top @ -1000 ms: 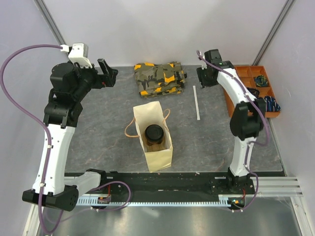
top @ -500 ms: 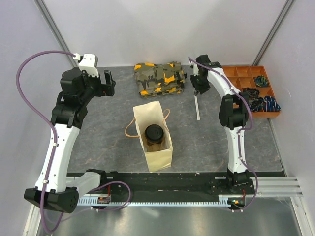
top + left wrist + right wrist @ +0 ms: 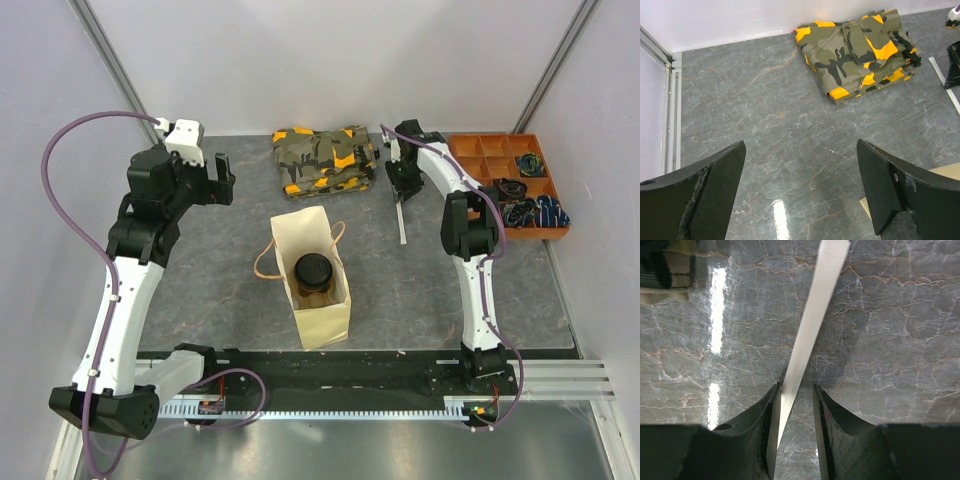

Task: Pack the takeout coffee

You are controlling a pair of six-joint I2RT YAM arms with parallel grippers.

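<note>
The takeout coffee (image 3: pixel 313 270), a tan cup with a black lid, stands upright inside the open tan paper bag (image 3: pixel 322 318) at mid-table. My left gripper (image 3: pixel 222 172) hovers over bare table at the back left, well away from the bag. Its fingers are spread wide with nothing between them (image 3: pixel 800 145). My right gripper (image 3: pixel 402 188) is down at the far end of a thin white strip (image 3: pixel 402 222). In the right wrist view the jaws (image 3: pixel 796 386) straddle the strip (image 3: pixel 815 315). One finger touches it and a gap shows on the other side.
A folded camouflage cloth (image 3: pixel 325 160) lies at the back centre, also seen in the left wrist view (image 3: pixel 860 50). An orange compartment tray (image 3: pixel 510 185) with small items sits at the back right. A corner of the paper bag (image 3: pixel 945 172) shows beside my left fingers.
My right gripper has moved left and down from beside the orange tray onto the white strip, and its jaws have narrowed. The left gripper has moved down.
</note>
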